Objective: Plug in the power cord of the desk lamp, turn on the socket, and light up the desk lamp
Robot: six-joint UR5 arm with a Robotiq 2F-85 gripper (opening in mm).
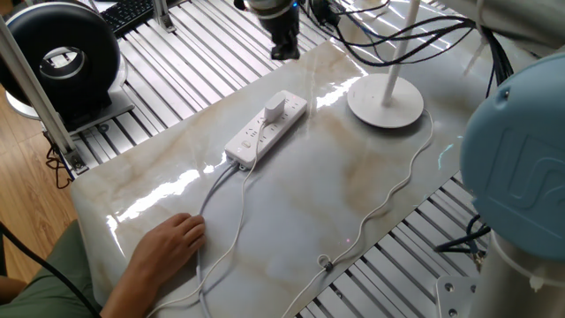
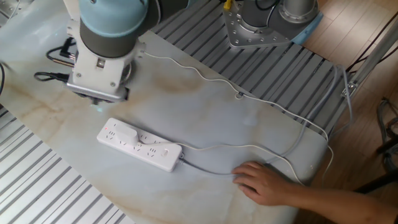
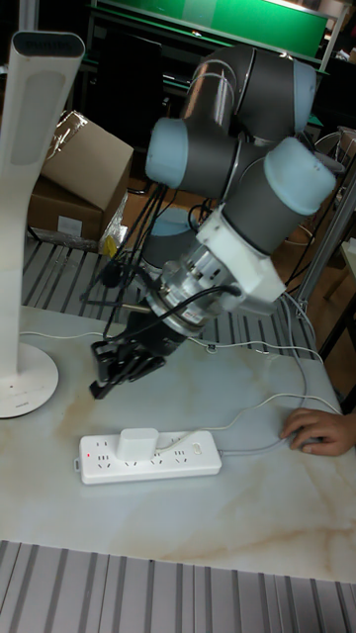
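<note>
While hanging in the air above the table (image 1: 291, 221), gripper (image 3: 104, 381) holds nothing, black fingers close together; cannot tell if fully shut. Sits up behind the socket (image 3: 150, 457), between it and the desk lamp (image 3: 30, 247). White plug (image 3: 136, 444) already stuck into the socket. Person's hand (image 2: 264, 183) flat on the table, on the cables.

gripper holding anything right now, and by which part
Nothing is held. The gripper hangs above the table, clear of the socket, with nothing between its fingers. The plug already sits in the socket.
</note>
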